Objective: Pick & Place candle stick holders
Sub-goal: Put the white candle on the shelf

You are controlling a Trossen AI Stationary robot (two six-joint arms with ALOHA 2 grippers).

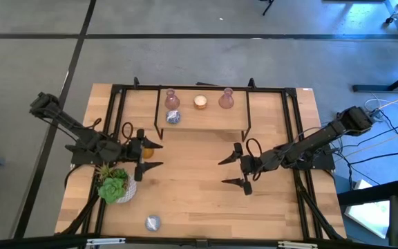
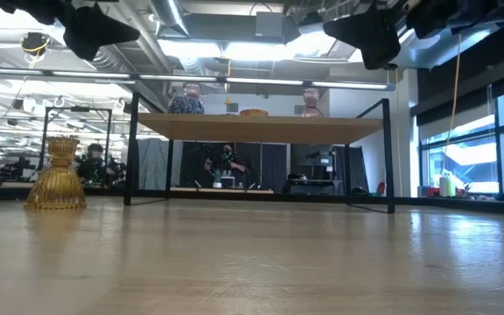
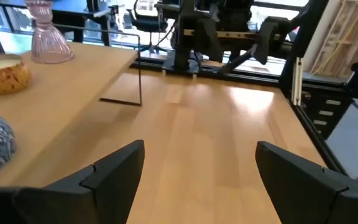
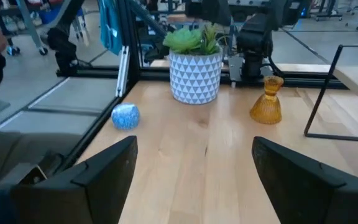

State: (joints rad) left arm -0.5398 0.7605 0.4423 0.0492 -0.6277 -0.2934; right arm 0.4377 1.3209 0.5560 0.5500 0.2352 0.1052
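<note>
On the raised shelf (image 1: 202, 128) at the far middle stand two pink vase-shaped holders (image 1: 170, 98) (image 1: 226, 98), a silvery-blue round one (image 1: 173, 117) and a cream-white one (image 1: 200, 102). An amber holder (image 4: 266, 99) stands upright on the table at the left. My left gripper (image 1: 159, 155) hangs open above and just beside it, touching nothing. Another blue round holder (image 1: 153, 223) rests on the table near the front edge. My right gripper (image 1: 223, 171) hangs open over the table's middle right, with nothing between its fingers.
A green succulent in a white patterned pot (image 1: 115, 185) stands at the left, close to my left arm. The shelf's black legs (image 3: 139, 74) and the black frame rails (image 1: 296, 138) along the table's sides stand as obstacles. Bare wood lies between the two grippers.
</note>
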